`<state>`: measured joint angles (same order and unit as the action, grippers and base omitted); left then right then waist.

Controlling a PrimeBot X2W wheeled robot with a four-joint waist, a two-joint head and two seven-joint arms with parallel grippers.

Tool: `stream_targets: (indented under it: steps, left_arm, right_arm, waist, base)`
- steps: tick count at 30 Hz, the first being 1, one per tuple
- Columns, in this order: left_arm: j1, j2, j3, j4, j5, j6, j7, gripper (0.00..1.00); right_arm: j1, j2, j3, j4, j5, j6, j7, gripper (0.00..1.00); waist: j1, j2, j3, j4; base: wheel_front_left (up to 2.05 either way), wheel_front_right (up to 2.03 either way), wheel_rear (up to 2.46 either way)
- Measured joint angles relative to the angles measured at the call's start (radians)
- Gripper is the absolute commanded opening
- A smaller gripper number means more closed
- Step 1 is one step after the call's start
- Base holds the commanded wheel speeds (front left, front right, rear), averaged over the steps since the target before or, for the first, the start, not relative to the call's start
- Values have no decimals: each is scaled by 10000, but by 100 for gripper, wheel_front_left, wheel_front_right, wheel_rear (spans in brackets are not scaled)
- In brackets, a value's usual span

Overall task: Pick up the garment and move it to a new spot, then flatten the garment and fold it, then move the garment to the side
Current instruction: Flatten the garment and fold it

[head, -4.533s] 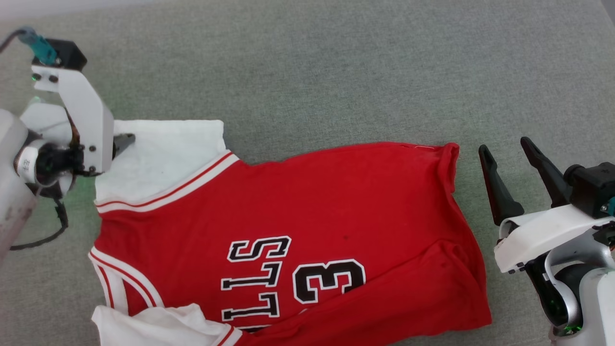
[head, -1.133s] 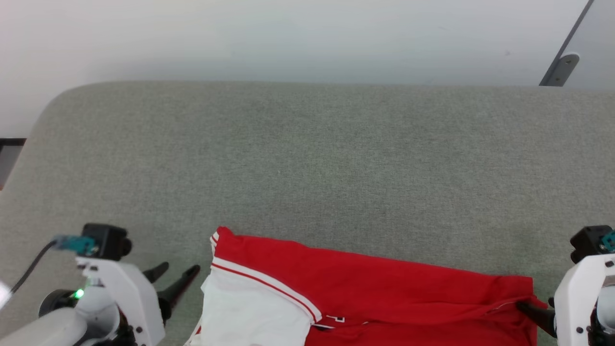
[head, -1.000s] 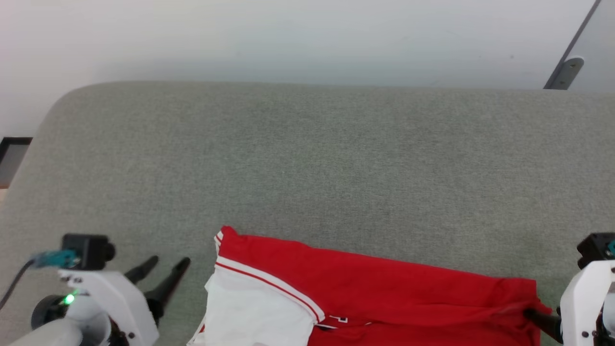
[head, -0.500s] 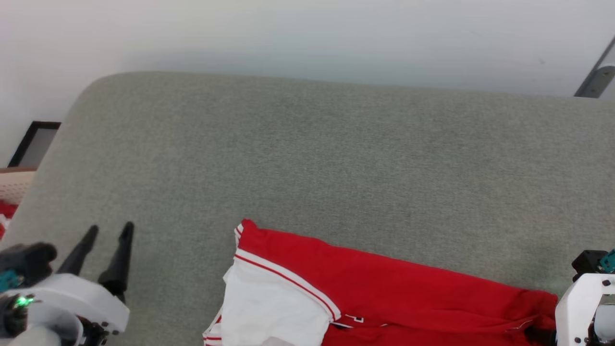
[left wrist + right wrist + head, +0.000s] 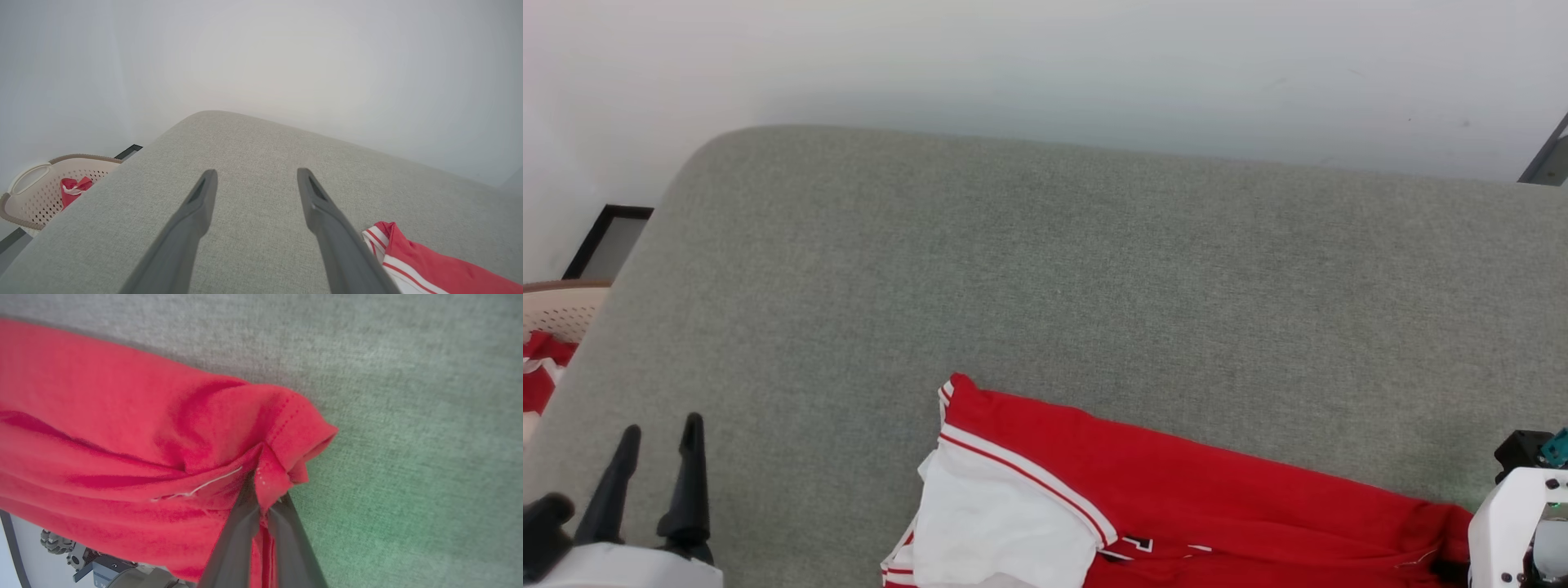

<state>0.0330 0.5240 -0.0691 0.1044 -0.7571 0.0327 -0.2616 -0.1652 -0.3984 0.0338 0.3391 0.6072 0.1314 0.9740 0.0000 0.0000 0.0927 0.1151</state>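
**A:** Right wrist view: the right fingers (image 5: 245, 526) are pressed together on a bunched red corner of the jersey (image 5: 122, 416). The hem stitching and a loose white thread lie just beside the tips.

**B:** And the other arm?

**A:** In the head view, lower left, the left fingers (image 5: 690, 482) stand spread wide with nothing between them. They are over bare grey table (image 5: 1045, 269), well apart from the white sleeve panel at bottom centre.

**B:** Where does the jersey lie?

**A:** Along the bottom of the head view, from centre to the lower right corner, and it runs out of frame below. In the lower left of the right wrist view, part of the robot's base shows past the cloth, so I judge the jersey sits close to the table's near edge.

**B:** What could go wrong?

**A:** Only one corner is held, and the pinch is a thin one on the hem. A quick pull could slip the cloth out of the fingers. A one-sided drag could also swing the loose sleeve end, rumpling the layers or pulling them over that near edge.

**B:** Anything else nearby?

**A:** A laundry basket (image 5: 24, 192) at the left edge holds a small red cloth (image 5: 71, 188). It is well clear of the jersey.
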Motion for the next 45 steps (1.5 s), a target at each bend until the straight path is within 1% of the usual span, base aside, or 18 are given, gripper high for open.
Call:
stream_targets:
  steps: [3,9,14,19,24,28,31,34,37,41,45]
  left_arm:
    - [128,-454,502,6,305,-336,0,100]
    - [178,-1087,1131,12,917,-844,0,100]
    - [129,-1427,1473,-36,1360,-1135,0,100]
    - [120,-1638,1624,-17,1601,-1315,0,100]
    - [123,-1718,1735,-15,1707,-1467,0,100]
    - [139,-1739,1749,10,1776,-1515,0,100]
    - [152,-1760,1753,35,1779,-1555,0,100]
    - [196,-1774,1751,54,1779,-1559,0,100]
    - [324,-1787,1789,61,1778,-1565,0,100]
    - [487,-1804,1858,46,1760,-1569,0,100]
    - [547,-1866,1881,25,1743,-1570,0,100]
  right_arm:
    - [-38,-33,0,48,50,2,-54,0]
    - [-106,-90,-63,-8,102,6,-257,0]
    - [-394,-236,-337,92,-10,13,-502,0]
    - [-615,-711,-976,424,-405,10,-589,0]
    - [-769,-1233,-1605,878,-897,4,-725,0]
    - [-960,-1584,-1918,1256,-1321,2,-811,0]
    - [-1007,-1659,-1894,1285,-1429,2,-748,0]
    - [-1047,-1664,-1718,907,-1252,2,-598,0]
    - [-944,-1561,-1444,-21,-750,0,-282,0]
    - [-517,-899,-1348,-1609,228,0,357,0]
    - [-164,-96,-1097,-3329,623,0,1078,0]
  waist:
    - [0,0,-14,-13]
    - [0,0,39,-45]
    - [0,0,97,-65]
    - [0,0,106,-83]
    - [0,0,73,-134]
    - [0,0,31,-208]
    - [0,0,-15,-283]
    - [0,0,-75,-368]
    - [0,0,-155,-460]
    - [0,0,-277,-584]
    - [0,0,-382,-648]
  base:
    - [0,0,0]
    - [0,0,0]
    - [0,0,0]
    - [0,0,0]
    - [0,0,0]
    - [0,0,0]
    - [0,0,0]
    - [0,0,0]
    - [0,0,0]
    - [0,0,0]
    - [0,0,0]
